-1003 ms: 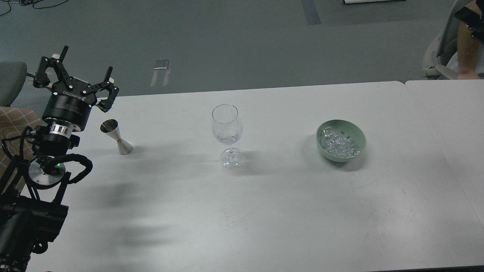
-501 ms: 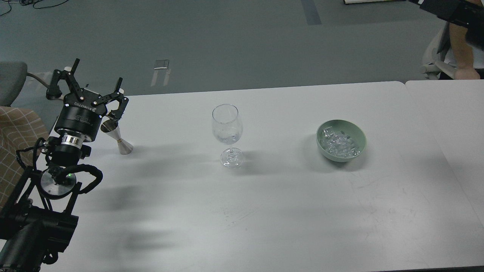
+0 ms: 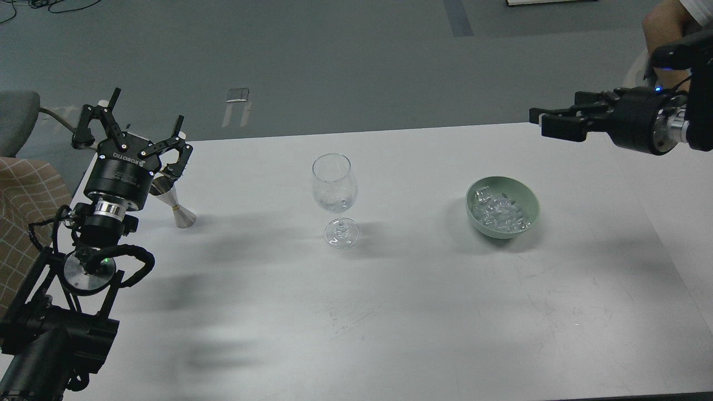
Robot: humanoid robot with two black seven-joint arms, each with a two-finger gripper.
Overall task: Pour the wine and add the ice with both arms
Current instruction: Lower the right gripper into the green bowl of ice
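A clear wine glass (image 3: 334, 186) stands upright mid-table. A small steel jigger (image 3: 182, 214) stands at the left; its upper cup is partly hidden behind my left gripper (image 3: 135, 127). That gripper is open and empty, fingers spread, just above and left of the jigger. A green bowl (image 3: 532, 207) with several ice cubes (image 3: 498, 211) sits to the right. My right gripper (image 3: 543, 123) reaches in from the right edge, above and behind the bowl, holding nothing. It is seen side-on, so I cannot tell how its fingers stand.
The white table (image 3: 356, 312) has a seam to a second table (image 3: 657, 178) at the right. A person's arm (image 3: 660, 19) and a chair are at the top right. A grey chair (image 3: 16, 120) and checked fabric (image 3: 25, 195) lie at the left edge.
My left gripper moved right and down towards the jigger, still open. My right arm came into view from the right and now reaches above the bowl.
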